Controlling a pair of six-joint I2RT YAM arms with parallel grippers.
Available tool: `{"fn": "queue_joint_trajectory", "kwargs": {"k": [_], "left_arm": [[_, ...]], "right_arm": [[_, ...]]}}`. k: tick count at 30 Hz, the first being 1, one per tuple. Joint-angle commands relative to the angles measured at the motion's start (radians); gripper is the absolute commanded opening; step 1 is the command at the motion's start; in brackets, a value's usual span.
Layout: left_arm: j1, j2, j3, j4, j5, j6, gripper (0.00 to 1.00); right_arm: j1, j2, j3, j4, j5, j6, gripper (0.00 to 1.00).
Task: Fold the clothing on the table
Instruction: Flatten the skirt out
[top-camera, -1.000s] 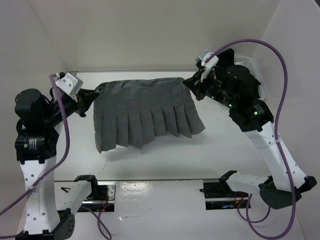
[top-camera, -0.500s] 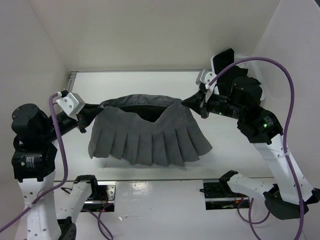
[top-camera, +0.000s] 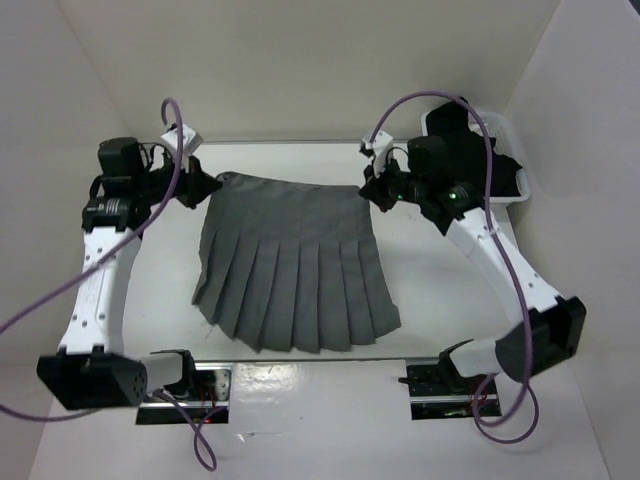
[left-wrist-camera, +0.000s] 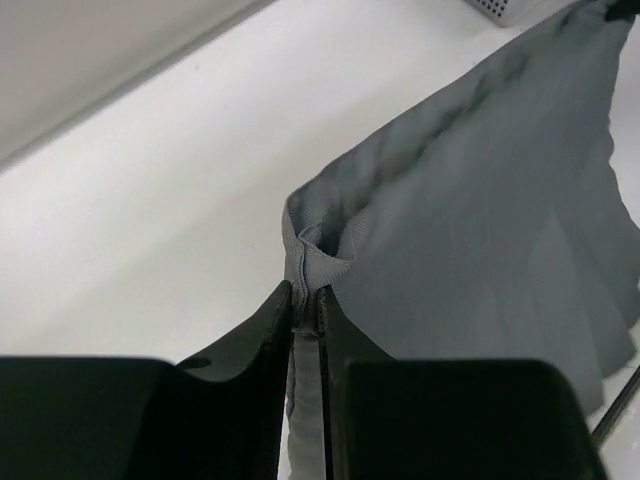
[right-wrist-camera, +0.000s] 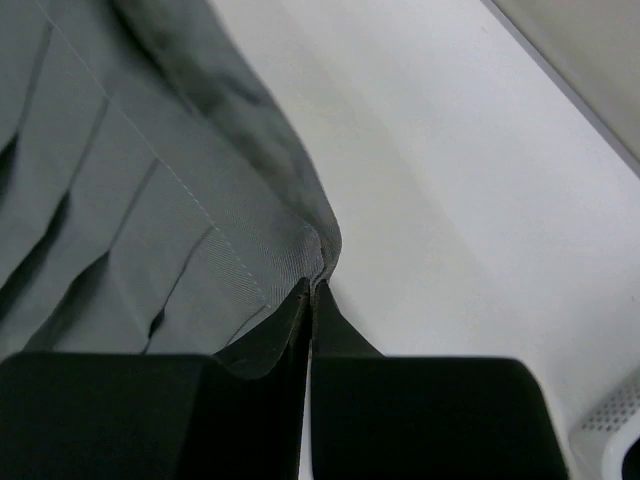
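The clothing (top-camera: 290, 265), a grey pleated skirt, is spread over the white table (top-camera: 440, 290) with its waistband at the far side and its hem toward the arm bases. My left gripper (top-camera: 214, 186) is shut on the waistband's left corner (left-wrist-camera: 318, 262). My right gripper (top-camera: 366, 190) is shut on the waistband's right corner (right-wrist-camera: 318, 262). In the left wrist view (left-wrist-camera: 306, 296) a fold of waistband sits pinched between the black fingers. In the right wrist view (right-wrist-camera: 312, 287) the fingers meet on the fabric edge. The pleats (top-camera: 300, 300) fan out flat below the waistband.
A small white bin (top-camera: 505, 165) holding a black garment stands at the far right, behind the right arm. White walls close the table on three sides. A metal rail (top-camera: 300, 362) runs along the near edge by the arm bases.
Both grippers have carried the skirt away from the arm bases and lowered it. It hung sagging in the air before and now lies spread on the table, waistband stretched straight.
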Motion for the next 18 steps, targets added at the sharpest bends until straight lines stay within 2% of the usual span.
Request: {"fn": "queue_joint_trajectory", "kwargs": {"k": [1, 6, 18], "left_arm": [[0.002, 0.117, 0.124, 0.122, -0.04, -0.04, 0.0], [-0.009, 0.313, 0.243, 0.148, -0.088, -0.063, 0.0], [-0.09, 0.58, 0.187, 0.242, -0.18, -0.053, 0.0]], "right_arm": [[-0.098, 0.079, 0.083, 0.128, 0.019, -0.026, 0.0], [-0.135, 0.206, 0.163, 0.17, 0.057, -0.06, 0.0], [-0.135, 0.398, 0.086, 0.311, 0.1, -0.07, 0.0]]}}
